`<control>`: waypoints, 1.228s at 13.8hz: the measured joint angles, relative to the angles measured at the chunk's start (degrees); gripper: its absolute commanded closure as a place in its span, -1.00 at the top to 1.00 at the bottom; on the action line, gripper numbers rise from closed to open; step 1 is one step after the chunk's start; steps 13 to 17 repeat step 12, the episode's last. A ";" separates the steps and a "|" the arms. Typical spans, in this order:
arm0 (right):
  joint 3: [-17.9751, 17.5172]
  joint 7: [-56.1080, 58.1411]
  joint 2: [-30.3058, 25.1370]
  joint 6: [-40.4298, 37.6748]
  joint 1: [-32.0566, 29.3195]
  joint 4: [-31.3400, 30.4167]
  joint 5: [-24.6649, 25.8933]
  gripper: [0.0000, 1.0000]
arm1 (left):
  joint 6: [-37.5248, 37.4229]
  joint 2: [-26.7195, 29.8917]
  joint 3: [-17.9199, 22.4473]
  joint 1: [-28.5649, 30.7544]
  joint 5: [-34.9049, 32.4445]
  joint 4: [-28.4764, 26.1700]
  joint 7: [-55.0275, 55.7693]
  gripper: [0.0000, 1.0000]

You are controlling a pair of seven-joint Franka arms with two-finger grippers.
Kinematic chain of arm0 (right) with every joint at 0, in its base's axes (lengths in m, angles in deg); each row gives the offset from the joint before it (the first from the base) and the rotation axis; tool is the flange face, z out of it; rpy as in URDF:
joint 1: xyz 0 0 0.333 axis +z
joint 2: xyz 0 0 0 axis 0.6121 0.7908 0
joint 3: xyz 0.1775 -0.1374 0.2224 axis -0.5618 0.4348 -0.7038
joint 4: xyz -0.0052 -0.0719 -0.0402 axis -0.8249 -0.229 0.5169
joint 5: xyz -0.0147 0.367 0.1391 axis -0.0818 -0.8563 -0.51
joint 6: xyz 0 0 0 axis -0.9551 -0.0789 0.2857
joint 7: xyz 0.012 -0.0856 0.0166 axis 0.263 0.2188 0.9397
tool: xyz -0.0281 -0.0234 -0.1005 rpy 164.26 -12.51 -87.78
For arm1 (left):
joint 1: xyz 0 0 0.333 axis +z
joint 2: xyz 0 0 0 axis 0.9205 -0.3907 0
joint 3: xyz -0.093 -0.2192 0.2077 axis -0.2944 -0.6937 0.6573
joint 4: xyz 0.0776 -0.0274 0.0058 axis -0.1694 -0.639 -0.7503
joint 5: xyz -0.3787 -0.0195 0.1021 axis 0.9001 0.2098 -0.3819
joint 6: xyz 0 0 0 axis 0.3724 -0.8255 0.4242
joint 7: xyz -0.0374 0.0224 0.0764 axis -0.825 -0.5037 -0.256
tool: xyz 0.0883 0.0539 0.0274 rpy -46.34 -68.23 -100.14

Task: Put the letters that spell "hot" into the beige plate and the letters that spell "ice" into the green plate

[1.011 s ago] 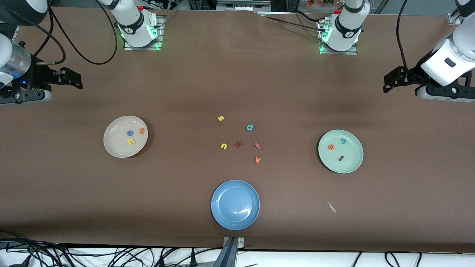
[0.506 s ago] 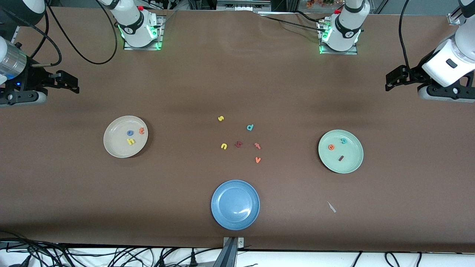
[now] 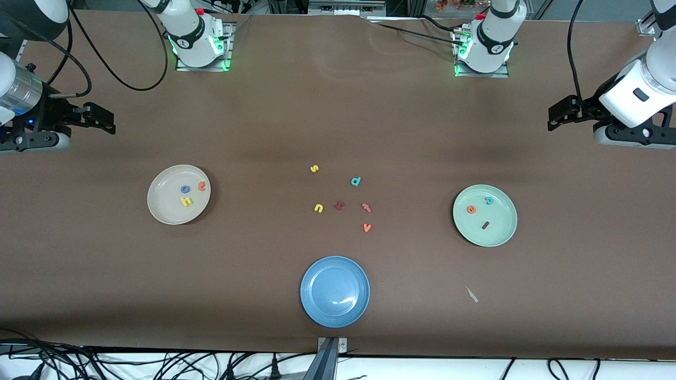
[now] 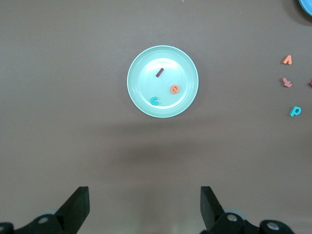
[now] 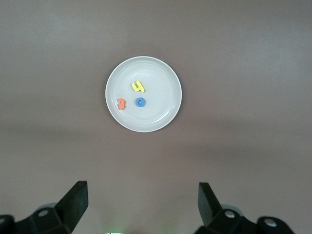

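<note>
Beige plate, green plate, blue plate.

Cut off at the left wrist view's edge: round blue plate. Too small to identify: pale scrap on the brown bench.

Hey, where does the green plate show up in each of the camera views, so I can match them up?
Front view: the green plate lies toward the left arm's end of the table, holding the orange e, teal c and dark red i.
Left wrist view: it sits near the middle of the picture, above the open left gripper.
Right wrist view: not in it.
Shared landmark: the teal d, also in the left wrist view.
</note>
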State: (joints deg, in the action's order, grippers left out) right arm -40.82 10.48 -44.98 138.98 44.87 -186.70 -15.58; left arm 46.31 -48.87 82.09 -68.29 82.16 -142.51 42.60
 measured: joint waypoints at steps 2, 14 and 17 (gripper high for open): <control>-0.11 -0.30 0.00 -0.24 0.00 0.00 0.00 1.00 | 0.00 0.00 0.00 0.00 0.00 0.00 0.00 1.00; -0.19 -2.10 0.04 -0.27 -0.02 0.00 0.00 1.00 | 0.04 0.00 -0.07 0.00 0.00 0.01 0.00 1.00; -0.19 -2.10 0.04 -0.27 -0.02 0.00 0.00 1.00 | 0.04 0.00 -0.07 0.00 0.00 0.01 0.00 1.00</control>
